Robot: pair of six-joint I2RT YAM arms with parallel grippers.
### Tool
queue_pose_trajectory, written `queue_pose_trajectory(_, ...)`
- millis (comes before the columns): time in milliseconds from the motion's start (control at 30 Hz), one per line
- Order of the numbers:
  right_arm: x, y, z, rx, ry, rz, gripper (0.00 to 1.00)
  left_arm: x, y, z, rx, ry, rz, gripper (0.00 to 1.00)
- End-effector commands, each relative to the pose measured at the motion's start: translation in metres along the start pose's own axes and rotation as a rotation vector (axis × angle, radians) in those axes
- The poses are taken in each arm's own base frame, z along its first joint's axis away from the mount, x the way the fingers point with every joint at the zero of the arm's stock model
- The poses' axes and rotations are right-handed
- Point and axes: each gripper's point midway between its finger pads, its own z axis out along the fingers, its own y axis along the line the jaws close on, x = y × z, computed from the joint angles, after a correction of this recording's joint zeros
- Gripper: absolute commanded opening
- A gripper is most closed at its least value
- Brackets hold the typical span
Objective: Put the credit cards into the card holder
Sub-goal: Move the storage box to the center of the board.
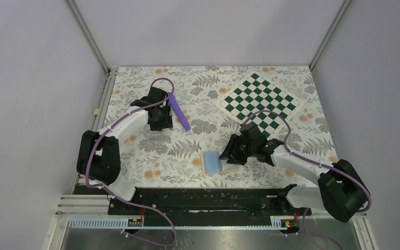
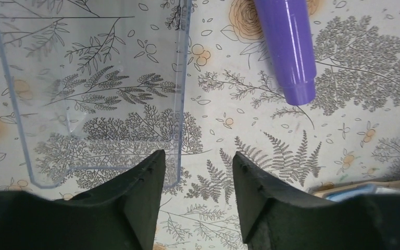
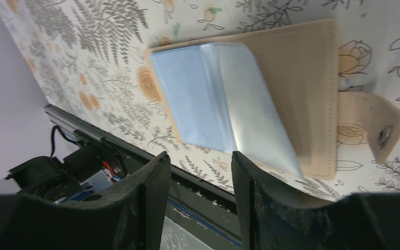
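Note:
The card holder (image 3: 302, 78) lies open on the floral table, tan outside with blue-grey sleeves (image 3: 213, 99) and a snap tab (image 3: 380, 130). In the top view it (image 1: 212, 162) sits near the front edge. My right gripper (image 3: 200, 156) is open and empty, held just above the holder's near side, at its right end in the top view (image 1: 227, 154). My left gripper (image 2: 198, 161) is open and empty at the corner of a clear plastic box (image 2: 94, 88); in the top view the gripper (image 1: 160, 124) is at the back left. No credit card clearly shows.
A purple marker (image 2: 286, 47) lies right of the left gripper, also seen from above (image 1: 180, 112). The clear box (image 1: 149, 130) is mostly under the left arm. A green-and-white chessboard (image 1: 260, 101) lies at the back right. The black base rail (image 1: 203, 200) runs along the front.

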Motion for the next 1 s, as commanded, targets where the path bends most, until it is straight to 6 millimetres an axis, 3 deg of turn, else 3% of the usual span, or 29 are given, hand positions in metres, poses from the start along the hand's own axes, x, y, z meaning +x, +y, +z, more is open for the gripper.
queue_pose_trajectory(0,-0.007,0.034,-0.018,-0.105,-0.023,-0.015,0.53,-0.021,-0.006,0.004,0.014,-0.044,0.041,0.48)
queue_pose_trajectory(300,-0.010,0.046,-0.029,-0.147,-0.040,-0.033,0.53,-0.004,-0.033,0.010,0.154,0.039,0.117,0.14)
queue_pose_trajectory(467,-0.012,0.055,-0.035,-0.172,-0.044,-0.036,0.53,0.005,-0.046,0.007,0.184,0.051,0.164,0.01)
queue_pose_trajectory(967,-0.019,0.052,-0.041,-0.140,-0.049,-0.088,0.54,0.029,-0.095,-0.002,0.285,0.064,0.403,0.00)
